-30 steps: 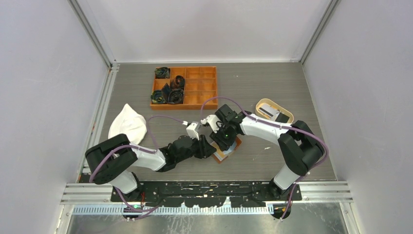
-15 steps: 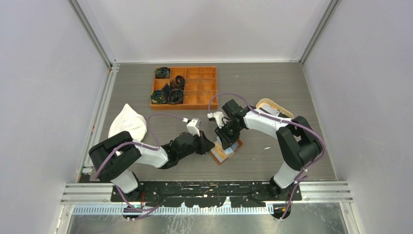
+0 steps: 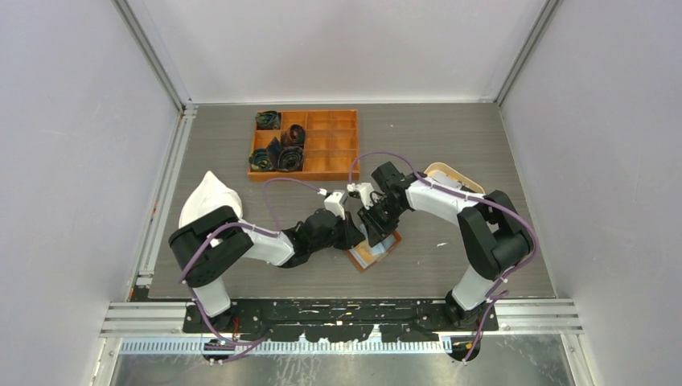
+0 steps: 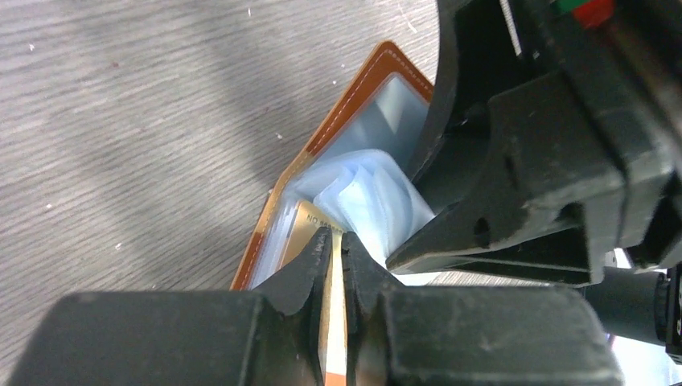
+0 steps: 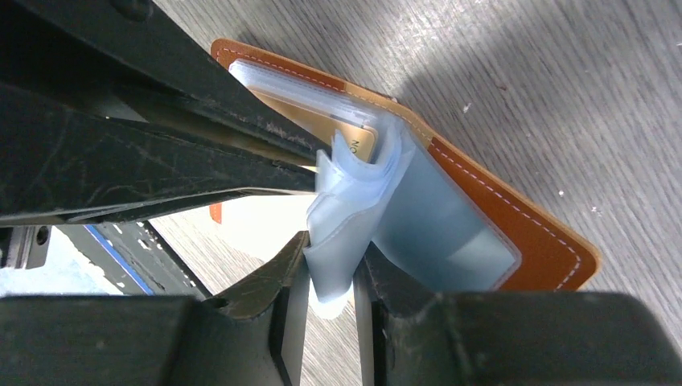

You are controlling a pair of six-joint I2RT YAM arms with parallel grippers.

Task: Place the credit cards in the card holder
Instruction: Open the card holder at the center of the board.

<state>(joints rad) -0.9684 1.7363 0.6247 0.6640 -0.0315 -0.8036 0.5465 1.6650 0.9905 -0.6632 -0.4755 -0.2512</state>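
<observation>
- Brown leather holder (image 3: 368, 256) (image 4: 346, 102) (image 5: 523, 221) open flat on the grey bench (image 3: 482, 137), stitched rim showing, between the tips of the two arms.
- Clear bluish sleeves (image 4: 370, 201) (image 5: 346, 233) fanned up out of the holder's fold, bunched and bent.
- Right jaws clenched on those sleeves, one finger on each side, the bunch held up off the holder's leather leaf.
- Left jaws drawn almost together just over the holder, only a thin slit between them, tips right at the sleeves' edge; no telling whether anything is pinched there.
- Gold card (image 4: 293, 229) (image 5: 350, 133) lying inside the holder beneath the sleeves, a printed corner showing beside the left tips, more gold visible through the slit.
- Left arm (image 3: 265, 245) reaching to the holder from its left; right arm (image 3: 438, 201) bending down to it from beyond and right.
- Orange box (image 3: 322, 149) on the bench beyond the holder and a little left, dark rolled things (image 3: 281, 149) in its left cells.
- White cloth (image 3: 211, 201) well to the left of the holder.
- Beige tray (image 3: 442, 170) beyond the holder to its right, mostly hidden behind the right arm, contents not to be made out.
</observation>
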